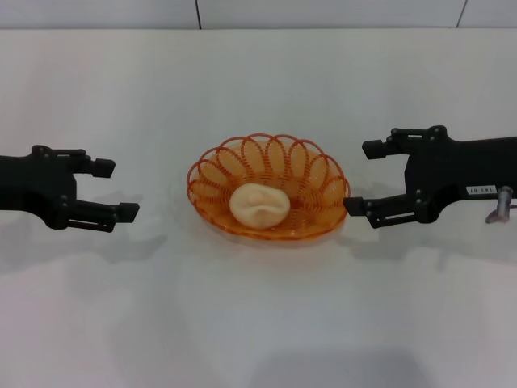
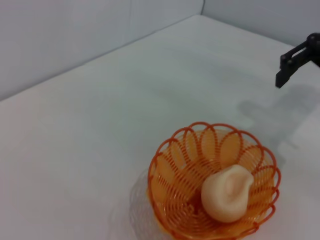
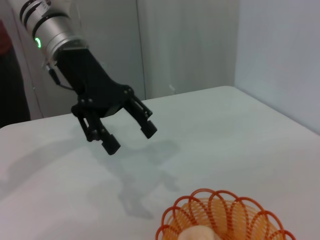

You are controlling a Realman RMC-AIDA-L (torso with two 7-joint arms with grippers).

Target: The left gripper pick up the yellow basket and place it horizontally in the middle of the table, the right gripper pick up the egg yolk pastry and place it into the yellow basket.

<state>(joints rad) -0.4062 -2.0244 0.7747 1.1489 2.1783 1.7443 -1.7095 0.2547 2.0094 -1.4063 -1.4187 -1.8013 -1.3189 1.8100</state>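
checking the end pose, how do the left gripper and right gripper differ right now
The left gripper hangs well clear of the yellow basket, while the right gripper sits close, its lower fingertip almost at the basket rim. The right gripper's arm bears a small white label; the left shows none. Both are black two-fingered claws, open and empty, flanking the basket on the table, where the egg yolk pastry lies inside.
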